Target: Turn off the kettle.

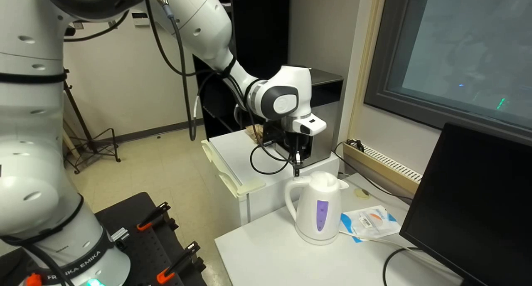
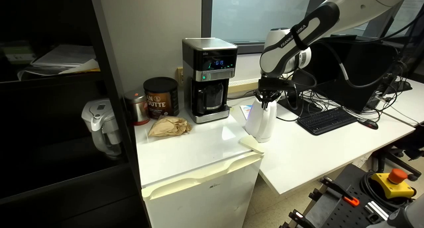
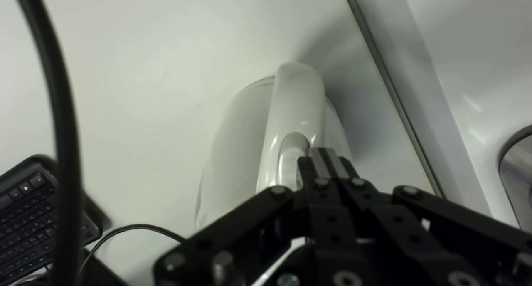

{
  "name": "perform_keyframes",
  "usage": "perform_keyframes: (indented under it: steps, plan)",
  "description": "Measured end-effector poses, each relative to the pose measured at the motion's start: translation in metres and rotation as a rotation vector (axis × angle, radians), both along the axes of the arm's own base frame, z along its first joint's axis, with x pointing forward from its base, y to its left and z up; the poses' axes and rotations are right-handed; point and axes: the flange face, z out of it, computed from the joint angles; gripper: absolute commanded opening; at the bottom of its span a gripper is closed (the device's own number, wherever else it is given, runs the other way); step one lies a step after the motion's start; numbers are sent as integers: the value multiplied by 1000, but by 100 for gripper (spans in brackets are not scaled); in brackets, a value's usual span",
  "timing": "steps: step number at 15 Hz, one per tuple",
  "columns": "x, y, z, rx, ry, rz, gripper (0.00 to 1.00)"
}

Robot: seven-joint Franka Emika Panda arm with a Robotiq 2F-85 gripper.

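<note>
Kettle: white, upright on the white desk, near the edge that runs alongside the small fridge.
My gripper: fingers drawn together, tips side by side, pointing down at the top of the kettle's handle; whether they touch it, I cannot tell.
Rest of the desk: a blue-and-white packet just beside the kettle; farther along, a black keyboard, a mouse and a dark-screened monitor.
Fridge top: a black-and-steel coffee maker, its display lit blue, with a crumpled paper bag, a brown can and a steel canister near it.
Black shelves: papers on one level, a clear-and-white pitcher lower down.
Wall: pale, with a dark-framed window over the desk.
Floor: beige tile.
Beside my base: a black perforated board with orange-and-black clamps, and a yellow box bearing a red button.
</note>
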Motion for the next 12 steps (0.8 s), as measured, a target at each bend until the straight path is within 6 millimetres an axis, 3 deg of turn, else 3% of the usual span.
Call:
perform_keyframes:
  steps: [12]
  plan:
    - [-4,0,-1,1,-3,-2,0]
